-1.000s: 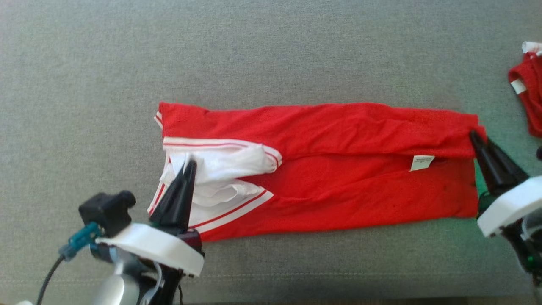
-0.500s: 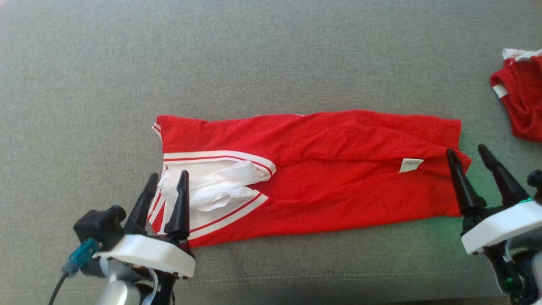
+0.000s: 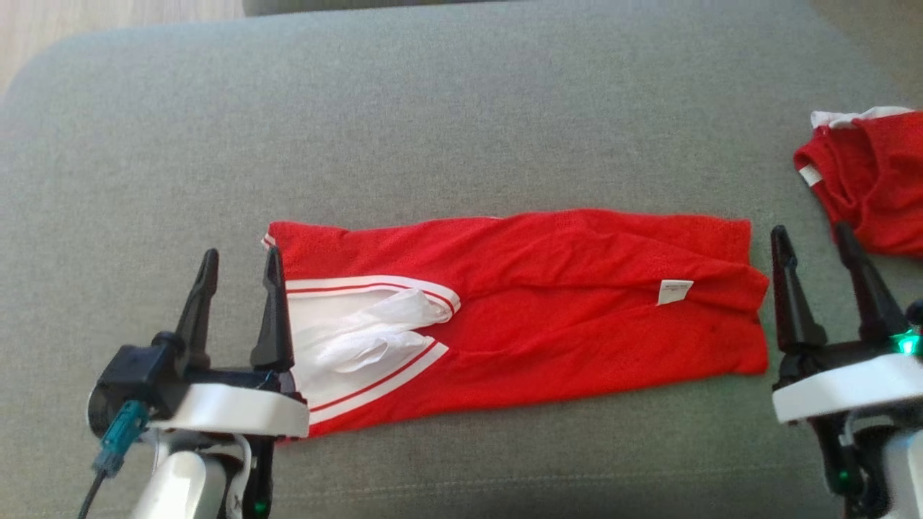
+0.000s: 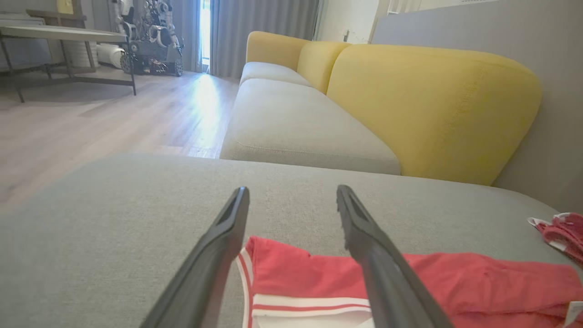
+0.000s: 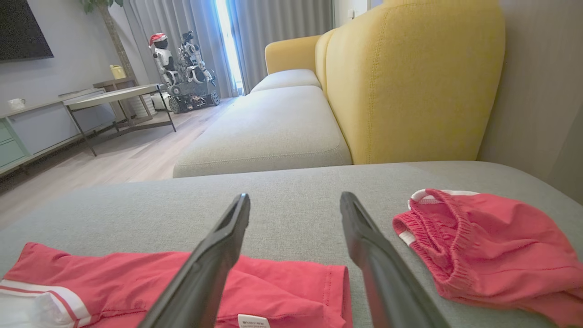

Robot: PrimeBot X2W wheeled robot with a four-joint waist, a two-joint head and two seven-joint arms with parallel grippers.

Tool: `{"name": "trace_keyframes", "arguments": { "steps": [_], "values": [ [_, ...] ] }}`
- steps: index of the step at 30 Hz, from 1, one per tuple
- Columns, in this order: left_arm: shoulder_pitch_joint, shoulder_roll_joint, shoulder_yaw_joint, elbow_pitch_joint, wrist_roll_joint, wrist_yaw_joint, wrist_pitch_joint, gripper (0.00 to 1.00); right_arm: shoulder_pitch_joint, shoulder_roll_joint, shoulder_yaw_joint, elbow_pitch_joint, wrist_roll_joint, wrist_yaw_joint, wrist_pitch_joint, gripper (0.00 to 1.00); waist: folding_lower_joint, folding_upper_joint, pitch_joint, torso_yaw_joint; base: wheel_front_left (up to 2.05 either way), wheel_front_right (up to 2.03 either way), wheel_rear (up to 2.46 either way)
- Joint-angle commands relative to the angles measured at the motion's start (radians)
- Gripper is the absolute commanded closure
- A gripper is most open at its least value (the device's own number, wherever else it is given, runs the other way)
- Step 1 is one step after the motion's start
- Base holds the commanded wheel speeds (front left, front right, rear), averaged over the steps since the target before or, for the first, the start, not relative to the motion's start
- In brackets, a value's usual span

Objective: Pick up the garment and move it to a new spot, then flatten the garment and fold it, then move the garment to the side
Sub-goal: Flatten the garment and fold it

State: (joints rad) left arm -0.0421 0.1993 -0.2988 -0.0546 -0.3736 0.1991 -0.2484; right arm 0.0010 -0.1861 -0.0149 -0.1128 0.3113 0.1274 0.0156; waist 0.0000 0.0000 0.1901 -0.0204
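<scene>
The garment is a red mesh piece with white and red trim, folded lengthwise into a long strip on the grey cushion. A small white label sits near its right end. My left gripper stands open at the garment's left end, its right finger over the white trim and nothing between the fingers. In the left wrist view the garment lies beneath the open left gripper. My right gripper is open just beyond the garment's right edge, holding nothing. The right wrist view shows the garment under the open right gripper.
A second red garment, crumpled, lies at the cushion's right edge, close to my right gripper; the right wrist view shows this crumpled garment too. A yellow sofa back and grey seat stand beyond the cushion. Wood floor lies past its far left corner.
Both grippers opened and let go of the garment's two ends, then rose and moved outward. The head camera tilted, so the whole scene sits lower in the picture.
</scene>
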Motion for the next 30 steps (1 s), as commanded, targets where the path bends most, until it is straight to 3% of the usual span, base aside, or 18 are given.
{"name": "trace_keyframes", "arguments": {
  "steps": [1, 21, 30],
  "values": [
    [-0.027, 0.017, 0.05, -0.016, 0.021, 0.006, -0.011, 0.0, 0.002, 0.001, 0.025, -0.023, -0.018, 0.003, -0.015, 0.0, 0.0, 0.0, -0.02, -0.001, 0.0, 0.0, 0.0],
    [-0.03, 0.011, 0.055, 0.062, 0.034, -0.022, -0.013, 0.0, 0.017, 0.008, 0.043, 0.002, -0.041, 0.003, -0.022, 0.0, 0.0, 0.0, -0.021, 0.004, 0.0, 0.0, 0.0],
    [-0.109, -0.012, 0.028, 0.065, 0.057, -0.047, -0.013, 0.0, -0.035, -0.035, -0.049, 0.105, -0.042, 0.003, 0.006, 0.0, 0.0, 0.0, 0.057, 0.044, 0.0, 0.0, 0.0]
  ]
}}
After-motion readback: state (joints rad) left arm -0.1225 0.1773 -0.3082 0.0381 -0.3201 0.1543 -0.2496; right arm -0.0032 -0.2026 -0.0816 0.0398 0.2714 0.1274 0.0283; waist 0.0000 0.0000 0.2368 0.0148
